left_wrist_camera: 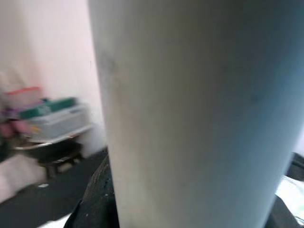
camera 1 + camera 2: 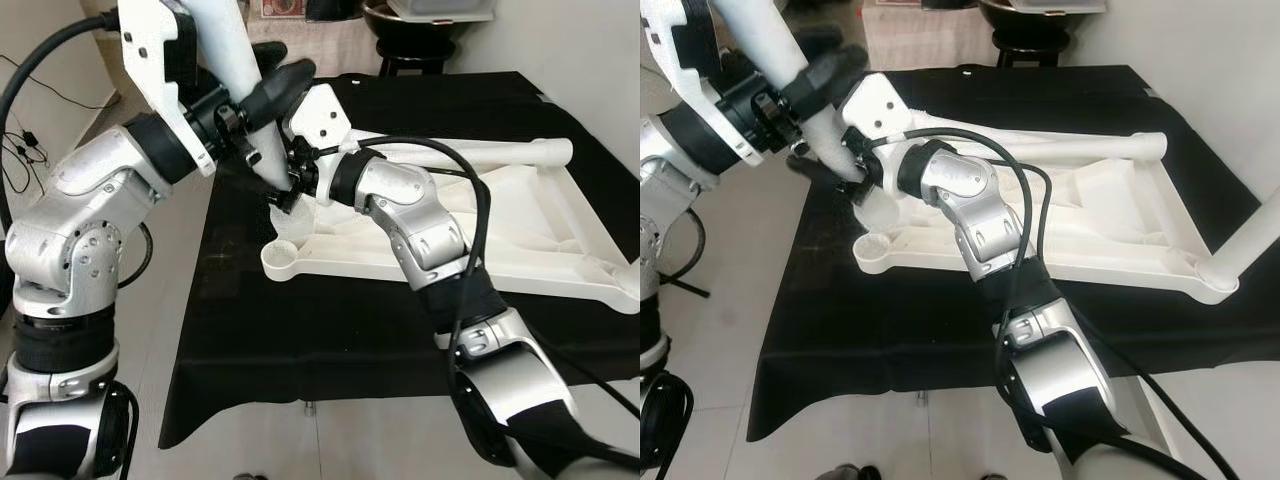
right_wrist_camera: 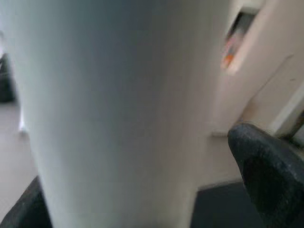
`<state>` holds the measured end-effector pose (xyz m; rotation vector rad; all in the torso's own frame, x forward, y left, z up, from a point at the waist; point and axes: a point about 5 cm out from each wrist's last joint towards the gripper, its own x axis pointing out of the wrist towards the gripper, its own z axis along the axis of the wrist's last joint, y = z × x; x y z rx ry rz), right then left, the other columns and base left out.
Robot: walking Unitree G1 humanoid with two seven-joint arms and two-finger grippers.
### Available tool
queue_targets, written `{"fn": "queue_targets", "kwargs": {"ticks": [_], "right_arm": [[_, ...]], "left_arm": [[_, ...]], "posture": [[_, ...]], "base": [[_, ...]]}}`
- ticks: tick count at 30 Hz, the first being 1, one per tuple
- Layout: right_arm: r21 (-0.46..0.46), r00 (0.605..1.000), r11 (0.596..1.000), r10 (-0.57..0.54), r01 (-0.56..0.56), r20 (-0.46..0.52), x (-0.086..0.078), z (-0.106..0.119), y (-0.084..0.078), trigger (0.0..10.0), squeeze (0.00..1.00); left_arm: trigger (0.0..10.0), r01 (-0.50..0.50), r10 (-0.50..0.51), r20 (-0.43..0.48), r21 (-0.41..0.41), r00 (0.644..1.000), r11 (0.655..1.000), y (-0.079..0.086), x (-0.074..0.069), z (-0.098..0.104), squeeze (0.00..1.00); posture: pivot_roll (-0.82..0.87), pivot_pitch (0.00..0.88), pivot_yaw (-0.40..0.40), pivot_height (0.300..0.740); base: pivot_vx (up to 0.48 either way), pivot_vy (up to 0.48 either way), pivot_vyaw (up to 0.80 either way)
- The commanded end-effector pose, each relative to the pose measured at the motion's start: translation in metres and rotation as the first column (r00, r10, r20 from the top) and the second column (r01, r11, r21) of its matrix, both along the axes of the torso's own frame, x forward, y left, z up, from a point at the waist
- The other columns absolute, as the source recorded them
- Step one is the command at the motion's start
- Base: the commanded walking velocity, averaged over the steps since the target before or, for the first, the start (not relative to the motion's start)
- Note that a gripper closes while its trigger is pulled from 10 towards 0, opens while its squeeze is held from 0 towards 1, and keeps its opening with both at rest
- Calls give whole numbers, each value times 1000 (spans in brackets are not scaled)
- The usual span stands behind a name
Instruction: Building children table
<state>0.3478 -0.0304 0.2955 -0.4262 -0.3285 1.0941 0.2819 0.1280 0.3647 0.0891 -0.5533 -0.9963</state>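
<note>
While left hand grips smooth white tube leg (image 2: 235, 70) | left hand (image 2: 262, 100) | right hand (image 2: 292, 185) | moulded tabletop (image 2: 520, 240)

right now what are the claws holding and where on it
Both claws are on one white table leg: the left claw grips it mid-shaft, the right claw is open around it near its lower end, just above the corner socket of the white table frame.

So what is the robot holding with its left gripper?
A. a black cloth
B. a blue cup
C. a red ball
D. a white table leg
D: the left gripper clasps, and the right gripper is open around, a white table leg, tilted with its lower end near a corner of the white table frame that lies on the black cloth.
</note>
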Motion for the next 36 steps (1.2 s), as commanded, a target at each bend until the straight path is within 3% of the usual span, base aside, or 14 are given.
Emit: {"fn": "queue_targets", "kwargs": {"ticks": [1, 4, 5, 7, 8, 16, 27, 28, 31, 36], "right_arm": [[-54, 997, 997, 49, -53, -61, -5, -14, 12, 10000, 0], [-58, 996, 998, 35, -40, -80, -4, -16, 12, 10000, 0], [-45, 995, 999, 13, -18, -94, -1, -17, 12, 7137, 0], [-37, 994, 999, 0, -4, -106, 1, -17, 12, 7137, 0], [4, 992, 1000, -29, 30, -127, 4, -14, 12, 0, 0], [138, 992, 990, -16, 34, -129, 3, 1, 12, 0, 0], [203, 993, 979, 33, -9, -117, -2, 8, 13, 0, 0], [207, 993, 978, 27, -3, -116, -2, 8, 12, 0, 0], [216, 993, 976, 11, 15, -115, 0, 9, 11, 0, 0], [229, 993, 973, -1, 28, -119, 0, 9, 10, 0, 0]], "left_arm": [[0, 152, -153, 31, 36, 988, 988, -18, -10, 7, 0], [0, 172, -173, 39, 34, 984, 985, -21, -9, 12, 0], [0, 183, -184, 49, 31, 982, 983, -24, -9, 16, 0], [0, 193, -194, 54, 30, 979, 981, -25, -9, 19, 0], [0, 207, -208, 67, 25, 976, 978, -29, -9, 24, 0], [0, 242, -242, 82, 10, 967, 970, -34, -13, 30, 0], [0, 242, -240, 66, -40, 969, 969, -33, -8, 30, 0], [10000, 201, -197, 64, -65, 978, 978, -29, -4, 29, 1000], [10000, 126, -121, 55, -105, 991, 986, -18, 2, 26, 1000], [10000, 95, -90, 44, -132, 995, 987, -8, 4, 24, 1000]], "posture": [[-2, 71, 24, 740], [-6, 71, 25, 740], [-7, 71, 26, 740], [-7, 71, 26, 740], [-7, 71, 26, 740], [-11, 69, 37, 740], [-23, 69, 32, 740], [-37, 76, 28, 740], [-41, 77, 32, 740], [-40, 78, 34, 740]], "base": [[0, 0, 0], [0, 0, 0], [0, 0, 0], [0, 0, 0], [0, 0, 0], [0, 0, 0], [0, 0, 0], [0, 0, 0], [0, 0, 0], [0, 0, 0]]}}
